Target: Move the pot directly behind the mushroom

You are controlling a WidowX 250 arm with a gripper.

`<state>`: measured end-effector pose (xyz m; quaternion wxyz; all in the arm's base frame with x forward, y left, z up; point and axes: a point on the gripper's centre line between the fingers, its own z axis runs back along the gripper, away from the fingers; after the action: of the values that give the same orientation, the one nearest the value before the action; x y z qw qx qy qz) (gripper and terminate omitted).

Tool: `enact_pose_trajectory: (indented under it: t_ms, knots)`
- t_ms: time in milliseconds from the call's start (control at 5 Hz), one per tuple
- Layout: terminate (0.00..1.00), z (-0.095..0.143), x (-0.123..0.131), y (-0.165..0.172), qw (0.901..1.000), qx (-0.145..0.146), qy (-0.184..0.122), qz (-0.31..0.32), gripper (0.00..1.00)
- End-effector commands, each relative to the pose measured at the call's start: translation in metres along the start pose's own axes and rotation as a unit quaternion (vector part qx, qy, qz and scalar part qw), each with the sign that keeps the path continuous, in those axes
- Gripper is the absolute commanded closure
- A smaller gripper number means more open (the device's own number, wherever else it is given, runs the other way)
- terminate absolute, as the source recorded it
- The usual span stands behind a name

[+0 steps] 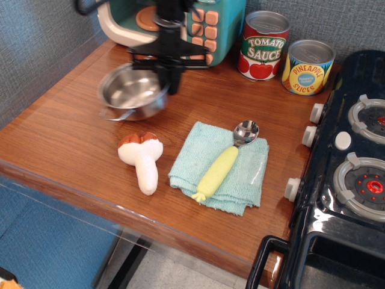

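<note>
The shiny steel pot point(129, 91) hangs tilted in the air above the wooden counter, behind the plush mushroom point(141, 159). My gripper point(171, 80) is shut on the pot's right rim and carries it; the picture is blurred by motion there. The mushroom lies on the counter with its brown-and-white cap toward the back and its white stem toward the front edge. One wire handle of the pot shows at its front left.
A teal cloth point(221, 167) with a yellow-handled spoon point(224, 162) lies right of the mushroom. A toy microwave point(207, 27) stands at the back, with a tomato sauce can point(263, 45) and a pineapple can point(307, 67) beside it. A black toy stove point(352, 168) fills the right side.
</note>
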<state>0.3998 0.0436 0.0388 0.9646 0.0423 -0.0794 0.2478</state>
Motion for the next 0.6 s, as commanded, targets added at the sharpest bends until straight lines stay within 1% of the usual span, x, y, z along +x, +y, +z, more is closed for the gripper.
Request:
enact_pose_trajectory:
  t_ms: [0,200,400]
  knots:
    - [0.0,0.0031,0.012,-0.0277,0.9997,-0.013,-0.013,-0.014,1.0]
    - [0.0,0.0011,0.0127,-0.0325,0.9997,-0.013,-0.009,-0.016,1.0]
    - [0.0,0.0093,0.0181,-0.0321,0.9992,-0.035,-0.011,-0.018,0.0]
